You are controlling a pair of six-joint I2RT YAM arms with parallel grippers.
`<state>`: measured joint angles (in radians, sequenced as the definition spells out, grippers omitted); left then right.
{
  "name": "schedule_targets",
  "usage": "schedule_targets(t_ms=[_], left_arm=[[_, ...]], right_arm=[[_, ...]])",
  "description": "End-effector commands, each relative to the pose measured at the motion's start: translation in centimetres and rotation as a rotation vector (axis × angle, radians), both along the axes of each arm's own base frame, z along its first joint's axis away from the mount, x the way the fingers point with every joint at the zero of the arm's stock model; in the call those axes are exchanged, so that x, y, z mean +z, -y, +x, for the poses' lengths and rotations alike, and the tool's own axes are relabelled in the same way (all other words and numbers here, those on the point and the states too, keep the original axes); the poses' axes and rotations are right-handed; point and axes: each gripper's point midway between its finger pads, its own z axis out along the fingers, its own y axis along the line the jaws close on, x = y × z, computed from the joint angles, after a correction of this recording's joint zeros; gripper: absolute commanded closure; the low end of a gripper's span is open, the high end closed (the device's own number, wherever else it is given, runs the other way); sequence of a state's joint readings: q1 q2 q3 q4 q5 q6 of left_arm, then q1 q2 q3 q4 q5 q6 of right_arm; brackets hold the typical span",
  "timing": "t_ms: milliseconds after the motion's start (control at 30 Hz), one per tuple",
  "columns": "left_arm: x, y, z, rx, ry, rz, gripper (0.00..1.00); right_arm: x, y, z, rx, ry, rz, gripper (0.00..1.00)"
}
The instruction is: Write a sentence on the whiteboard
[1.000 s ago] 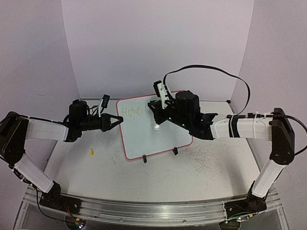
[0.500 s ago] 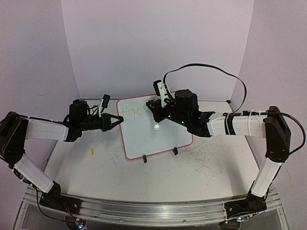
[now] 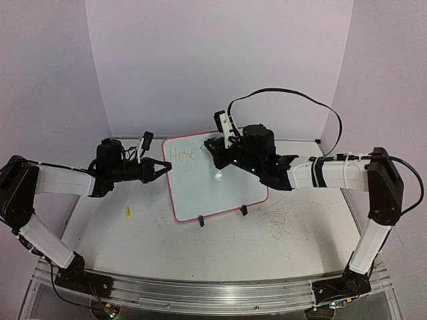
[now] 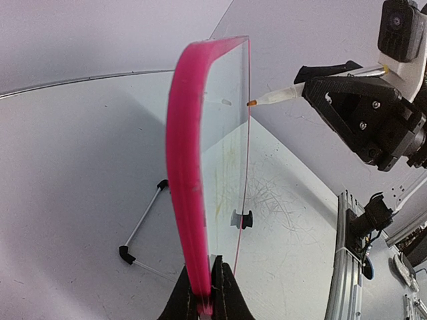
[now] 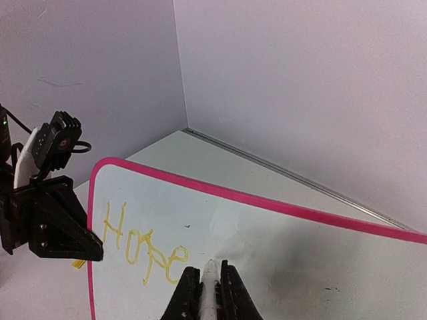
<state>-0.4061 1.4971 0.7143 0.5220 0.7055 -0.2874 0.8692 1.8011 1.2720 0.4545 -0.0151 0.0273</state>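
The whiteboard (image 3: 220, 190), white with a pink frame, stands tilted at the table's middle. My left gripper (image 3: 165, 167) is shut on its left edge, and the left wrist view shows the pink frame (image 4: 187, 167) pinched between the jaws of that gripper (image 4: 207, 297). The sentence (image 3: 182, 155) reads only "Hope" (image 5: 141, 248), in yellow at the board's upper left. My right gripper (image 3: 212, 152) is shut on a white marker (image 5: 210, 283). The marker's orange tip (image 4: 252, 103) sits at the board's face just right of the "e"; I cannot tell whether it touches.
Two black clip feet (image 3: 201, 221) (image 3: 243, 210) hold the board's lower edge. A wire stand (image 4: 141, 225) props it from behind. A small yellow cap (image 3: 127, 211) lies on the table at the left. Grey scratch marks (image 3: 281, 217) cover the table at the right.
My right arm has shifted slightly left and stretched out a little, carrying the marker along the board. The left arm and the whiteboard have not moved.
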Motion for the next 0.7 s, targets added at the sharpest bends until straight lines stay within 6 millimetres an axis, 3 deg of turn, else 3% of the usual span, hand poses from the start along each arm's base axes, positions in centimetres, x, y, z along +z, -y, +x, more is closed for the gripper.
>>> schedule_targets(t_ms=[0, 667], left_arm=[[1.4, -1.0, 2.1, 0.103, 0.12, 0.062, 1.0], [1.4, -0.8, 1.9, 0.094, 0.125, 0.065, 1.0]], right_arm=[[2.4, -0.5, 0.5, -0.013, 0.039, 0.06, 1.0], [1.1, 0.2, 1.7, -0.09, 0.018, 0.03, 1.0]])
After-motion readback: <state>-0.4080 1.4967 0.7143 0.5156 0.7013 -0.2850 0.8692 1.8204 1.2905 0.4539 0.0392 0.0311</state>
